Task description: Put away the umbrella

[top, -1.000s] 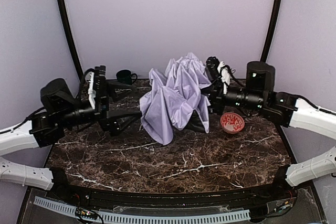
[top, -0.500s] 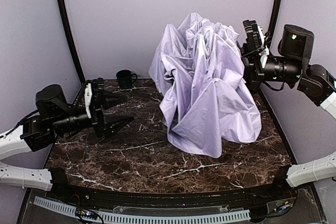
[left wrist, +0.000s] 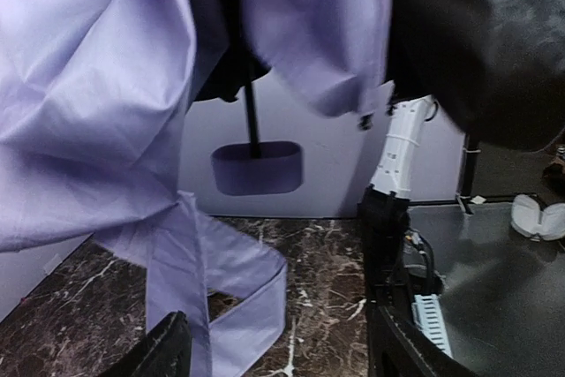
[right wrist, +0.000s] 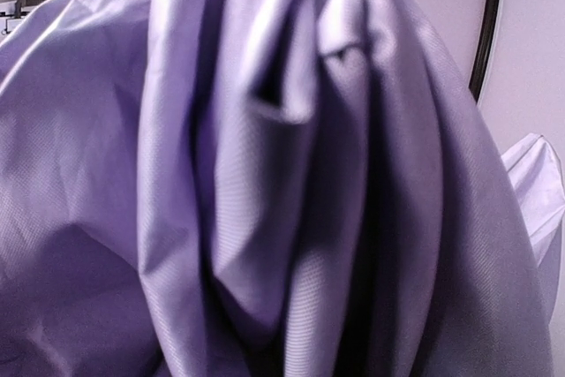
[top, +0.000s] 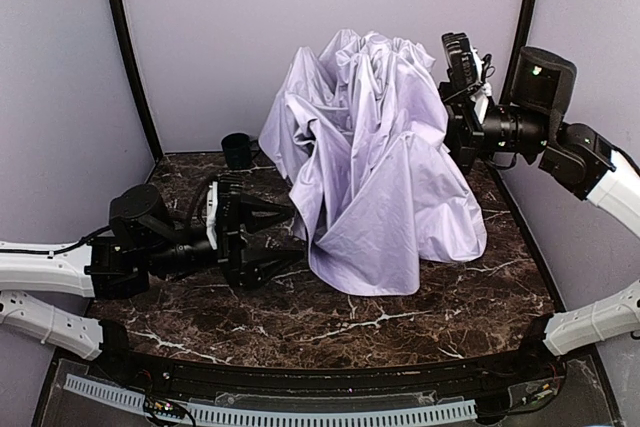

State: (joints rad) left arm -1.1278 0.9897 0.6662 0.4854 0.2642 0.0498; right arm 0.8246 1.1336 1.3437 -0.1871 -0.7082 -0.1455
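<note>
- Holding the umbrella up by its top, my right fingers were clamped on it, I judged, though the cloth hid the grip itself. Lifted so, the canopy hung free, with its hem clear of the surface.
- My left fingers stood apart and held nothing. They were well above the surface, just beside the hem on the left, and well placed, I judged, to reach in under the cloth.
- From my left wrist I saw beneath the canopy. The thin black shaft hung straight down with the small rounded handle at its end, clear of the surface. A flat strap of the same cloth trailed down beside it.
- The cloth was thin, smooth and pale lavender, dark on the inside, and fell in deep soft folds. I judged it slippery and in need of gathering.
- The surface was glossy dark marble with white veins. A dark mug stood at the back left, apart from the umbrella.
</note>
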